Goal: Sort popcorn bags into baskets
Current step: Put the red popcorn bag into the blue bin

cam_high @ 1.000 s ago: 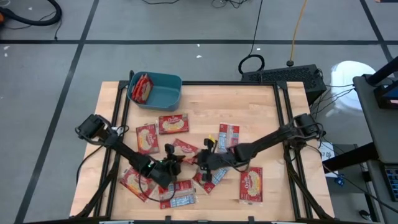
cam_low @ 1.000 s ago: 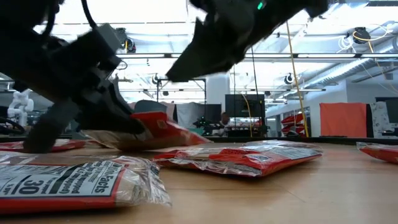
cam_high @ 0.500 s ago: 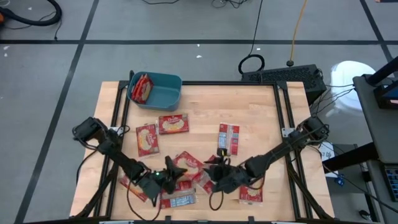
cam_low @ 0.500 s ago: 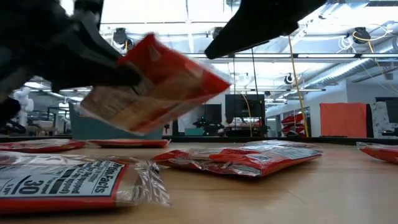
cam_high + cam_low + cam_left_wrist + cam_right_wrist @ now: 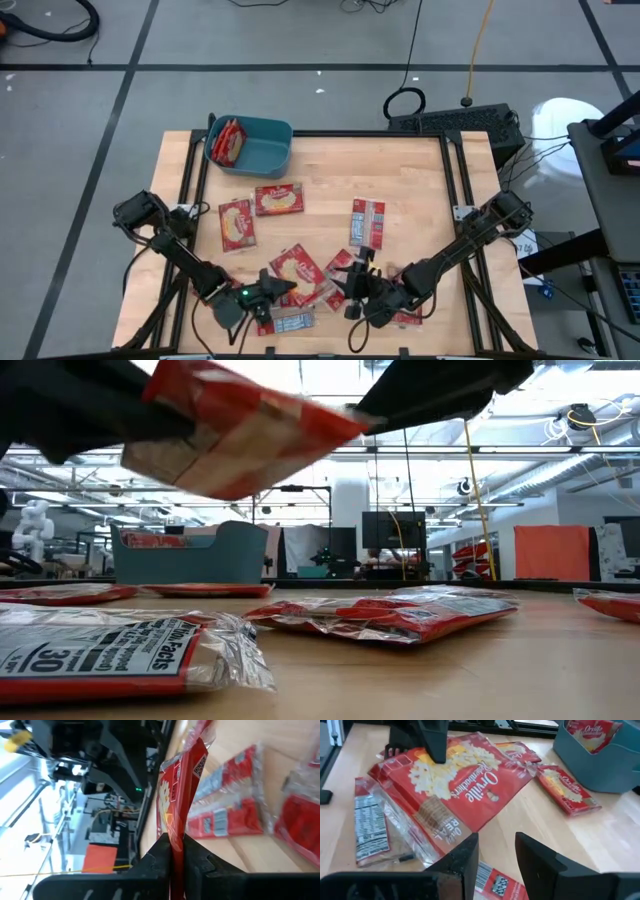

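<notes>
My left gripper is near the table's near edge, shut on a red popcorn bag with its yellow picture face up. In the low view the bag hangs in the air, tilted. My right gripper is open, hovers just right of the held bag and touches nothing. The teal basket stands at the far-left corner with bags leaning inside. Several other bags lie flat on the table, among them two near the basket. My left gripper pinches the bag's edge between its two fingers, coming roughly level from the table's left. The bag is lifted clear of the table and juts out from the fingers toward the right, tilted, its free end sloping down in the low view.
Loose bags lie under and around both grippers: one print side up at the near edge, one right of the middle, one below the right arm. Black frame rails run along the table's left and right sides.
My left gripper, shut on the bag throughout, has raised it from the table until it hangs clear, while drawing back toward the near edge. My right gripper has also moved toward the near edge and a little right, away from the pile's middle.
</notes>
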You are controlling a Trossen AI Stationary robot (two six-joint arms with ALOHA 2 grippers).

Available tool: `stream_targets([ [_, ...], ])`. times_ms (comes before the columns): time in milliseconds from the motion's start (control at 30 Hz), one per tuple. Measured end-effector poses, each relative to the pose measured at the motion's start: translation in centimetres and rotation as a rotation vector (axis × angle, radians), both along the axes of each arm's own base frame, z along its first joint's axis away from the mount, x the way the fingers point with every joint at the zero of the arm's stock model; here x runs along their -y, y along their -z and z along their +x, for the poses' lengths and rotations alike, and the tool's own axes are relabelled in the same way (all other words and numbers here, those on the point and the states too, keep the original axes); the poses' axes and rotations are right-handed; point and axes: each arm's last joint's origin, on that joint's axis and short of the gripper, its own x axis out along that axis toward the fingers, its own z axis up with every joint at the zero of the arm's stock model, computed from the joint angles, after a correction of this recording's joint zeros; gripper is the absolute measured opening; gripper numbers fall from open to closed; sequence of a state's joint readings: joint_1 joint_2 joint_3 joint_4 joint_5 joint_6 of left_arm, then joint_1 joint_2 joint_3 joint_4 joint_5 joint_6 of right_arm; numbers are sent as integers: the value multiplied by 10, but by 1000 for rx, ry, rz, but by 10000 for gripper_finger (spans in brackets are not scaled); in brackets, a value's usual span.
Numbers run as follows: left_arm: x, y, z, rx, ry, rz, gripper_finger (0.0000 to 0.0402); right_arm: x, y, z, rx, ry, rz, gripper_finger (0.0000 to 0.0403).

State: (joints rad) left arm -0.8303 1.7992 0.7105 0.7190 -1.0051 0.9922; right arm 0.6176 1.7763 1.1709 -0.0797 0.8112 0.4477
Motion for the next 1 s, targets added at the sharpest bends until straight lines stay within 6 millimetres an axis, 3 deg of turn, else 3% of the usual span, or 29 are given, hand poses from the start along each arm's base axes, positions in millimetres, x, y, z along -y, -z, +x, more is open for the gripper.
stream_targets([
  [300,7,-5,-4,39,26,-24,26,-6,1,-5,-43,-87,-118,124],
  [433,11,-6,-7,40,64,-39,27,-6,23,-20,-54,-100,-203,124],
  [633,14,-13,-6,81,112,-55,27,8,50,-37,188,-5,-49,124],
  [800,10,-16,-2,106,97,-46,28,27,44,-40,471,-11,180,124],
  [1000,7,-18,1,117,79,-26,28,29,40,-45,558,-202,315,161],
])
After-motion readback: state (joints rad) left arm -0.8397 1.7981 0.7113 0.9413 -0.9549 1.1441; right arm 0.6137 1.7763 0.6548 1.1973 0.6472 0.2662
